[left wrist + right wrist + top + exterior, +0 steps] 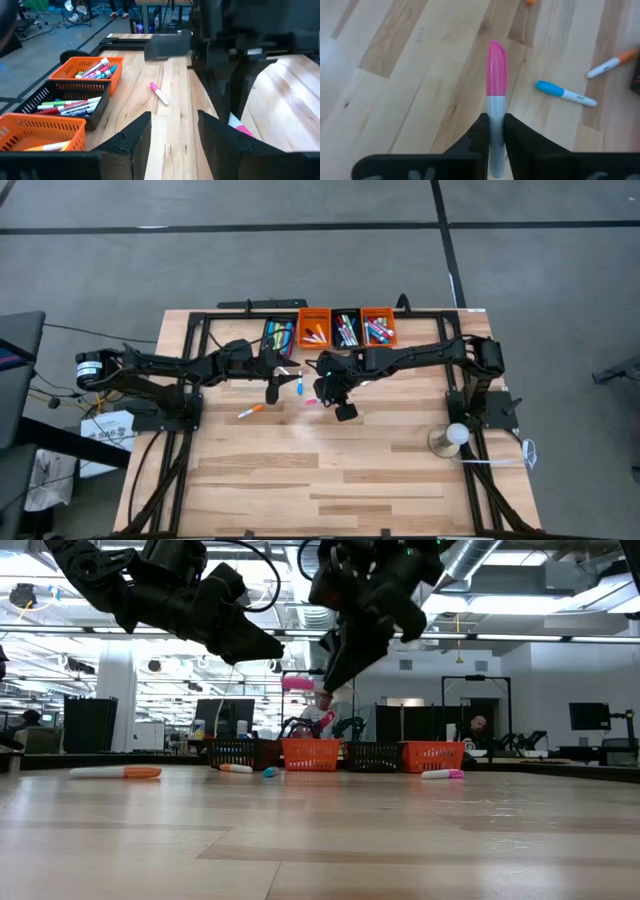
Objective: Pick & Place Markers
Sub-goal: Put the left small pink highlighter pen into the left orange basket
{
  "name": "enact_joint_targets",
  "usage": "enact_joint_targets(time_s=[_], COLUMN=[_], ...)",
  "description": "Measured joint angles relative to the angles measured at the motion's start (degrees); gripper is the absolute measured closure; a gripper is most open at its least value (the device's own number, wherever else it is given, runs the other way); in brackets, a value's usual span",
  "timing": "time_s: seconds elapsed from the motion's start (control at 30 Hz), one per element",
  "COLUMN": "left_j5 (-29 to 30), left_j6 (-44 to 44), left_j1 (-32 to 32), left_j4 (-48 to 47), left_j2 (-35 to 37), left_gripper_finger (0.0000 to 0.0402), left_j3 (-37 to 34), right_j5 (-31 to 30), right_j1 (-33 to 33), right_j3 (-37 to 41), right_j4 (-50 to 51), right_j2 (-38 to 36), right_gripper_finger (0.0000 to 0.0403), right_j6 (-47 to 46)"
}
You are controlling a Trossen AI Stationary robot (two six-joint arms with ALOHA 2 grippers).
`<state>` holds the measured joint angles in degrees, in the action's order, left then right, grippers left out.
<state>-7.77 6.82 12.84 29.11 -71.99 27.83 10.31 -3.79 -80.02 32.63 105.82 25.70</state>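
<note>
1. Closest to the lens in the right wrist view, the right pincer [492, 131] was clamped on a pink-capped marker [496, 95], gripping its pale barrel, with the pink cap sticking out forward past the fingertips.
2. That marker's long axis ran in line with the fingers; in the low view it [300, 684] hung well clear of the desk [330, 480], cap end away from the pincer, roughly level.
3. Step in hand, as I judge it: carry phase. Pick looked done, with the marker lifted over mid-desk, just in front of the bin row.
4. Next move likely calls for swinging toward the bins [346, 327] at the far edge, lining the marker's length up with a bin's long side, lowering, then releasing. Which bin is meant for pink I cannot tell.
5. Left pincer [174, 131] hovered above the desk just left of the right one, fingers apart, nothing between them.
6. Loose markers on the desk: a blue-capped one [565, 93] and an orange-capped one [612, 63] near the pincers, lying flat, the two at an angle to each other; another pink one [159, 93] lay flat beside the bins, pointing at a slant to the boards.
7. Bins already held many markers; the orange and black bins [70, 102] sat side by side, touching.
8. Risk: the grip sat near one end of the barrel, so the marker could pivot on release.
</note>
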Motion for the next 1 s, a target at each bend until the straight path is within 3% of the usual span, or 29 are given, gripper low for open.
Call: enact_joint_targets(time_s=[0.17, 0.33, 0.47, 0.67, 0.87, 1.0], left_j5=[-0.02, -0.03, 0.24, 0.63, 0.65, 0.65], left_j6=[-2.67, -2.96, -3.25, -3.27, -3.23, -2.76], left_j1=[0.0, 1.01, 2.12, 2.71, 2.71, 2.76], left_j4=[0.01, 0.03, 0.03, -0.33, -0.74, -0.72], left_j2=[0.0, 0.0, 0.0, 0.32, 1.37, 1.57], left_gripper_finger=[0.0242, 0.0242, 0.0242, 0.0242, 0.0242, 0.0242], left_j3=[0.0, 0.0, 0.0, 0.01, 0.07, 0.07], right_j5=[-0.57, -5.66, -7.78, -7.55, -2.54, 6.35], right_j1=[-0.11, -1.72, -5.14, -13.09, -21.57, -26.09], right_j3=[-4.52, -8.61, -9.93, -10.13, -10.15, -10.2], right_j4=[5.4, 10.16, 10.68, 5.76, -5.92, -11.05], right_j2=[-0.04, -0.07, -0.09, 0.36, 0.35, 1.26], right_gripper_finger=[0.038, 0.0376, 0.0363, 0.0381, 0.0363, 0.0358], right_j6=[1.72, 3.74, 5.02, 6.32, 1.81, -3.5])
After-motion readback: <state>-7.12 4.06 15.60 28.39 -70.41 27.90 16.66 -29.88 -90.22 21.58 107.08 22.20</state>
